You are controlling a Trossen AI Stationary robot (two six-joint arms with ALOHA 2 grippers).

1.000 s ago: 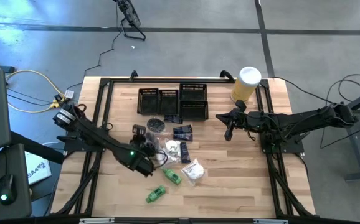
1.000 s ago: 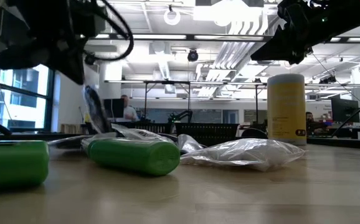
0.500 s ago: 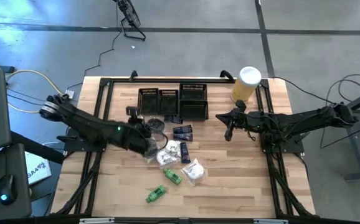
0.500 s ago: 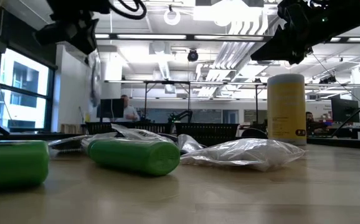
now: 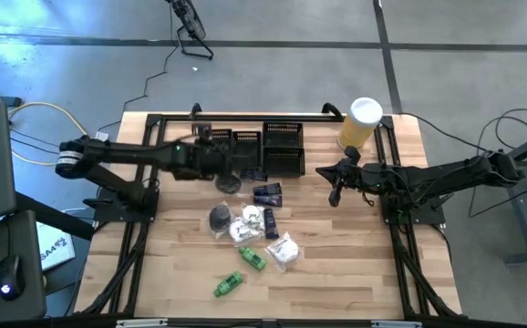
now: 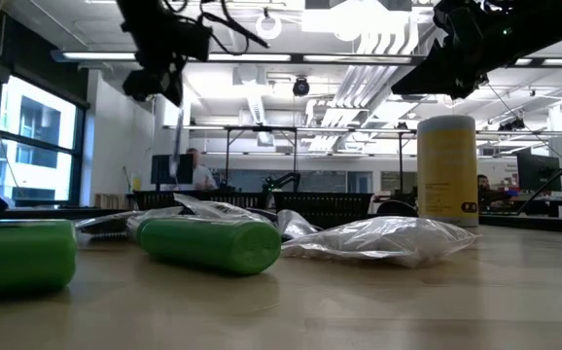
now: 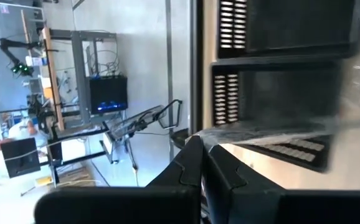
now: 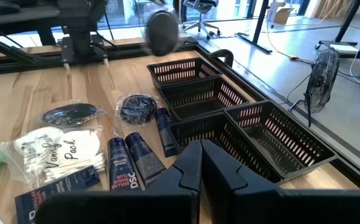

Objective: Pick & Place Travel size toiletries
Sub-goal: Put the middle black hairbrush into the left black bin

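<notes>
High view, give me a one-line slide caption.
Left tool carries a clear crinkly packet toward the black mesh trays; right tool waits shut beside the yellow cylinder.

overhead, table-level, two wrist views

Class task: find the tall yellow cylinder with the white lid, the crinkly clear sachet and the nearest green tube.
Tall yellow cylinder with white lid [image 6: 446, 170]: low view, middle of its yellow side.
Crinkly clear sachet [image 6: 388, 239]: low view, its centre.
Nearest green tube [image 6: 23, 255]: low view, its rounded side.
</notes>
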